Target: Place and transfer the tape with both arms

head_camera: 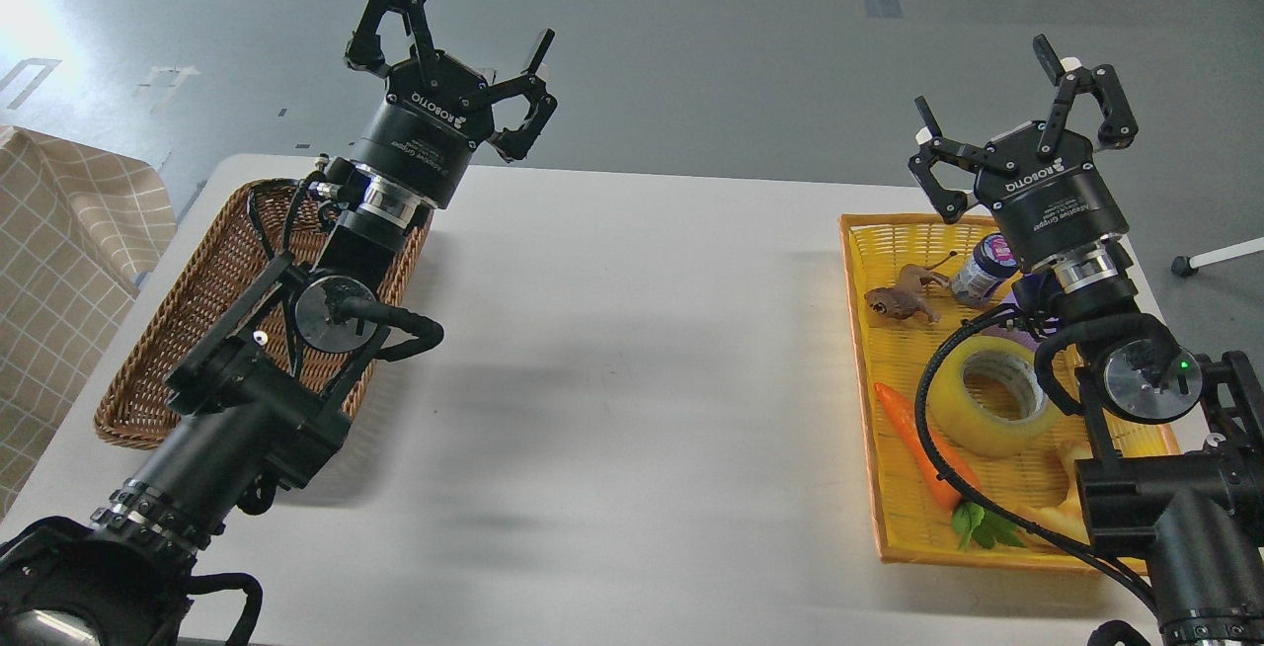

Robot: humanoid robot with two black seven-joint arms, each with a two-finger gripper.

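Observation:
The tape (990, 397) is a wide roll of translucent yellow tape with a tan-brown core. It lies in the yellow tray (894, 236) at the right, partly behind my right arm's cable. My right gripper (1022, 108) is open and empty, raised above the tray's far end, well beyond the tape. My left gripper (449, 29) is open and empty, raised above the far end of the brown wicker basket (168, 340) at the left.
In the tray also lie an orange toy carrot (913, 444) with green leaves, a brown toy animal (901, 300), a small bottle (981, 269) and a purple block (1017, 325) mostly hidden by my arm. A checked cloth (59, 261) lies at the far left. The white table (632, 379) spans between basket and tray.

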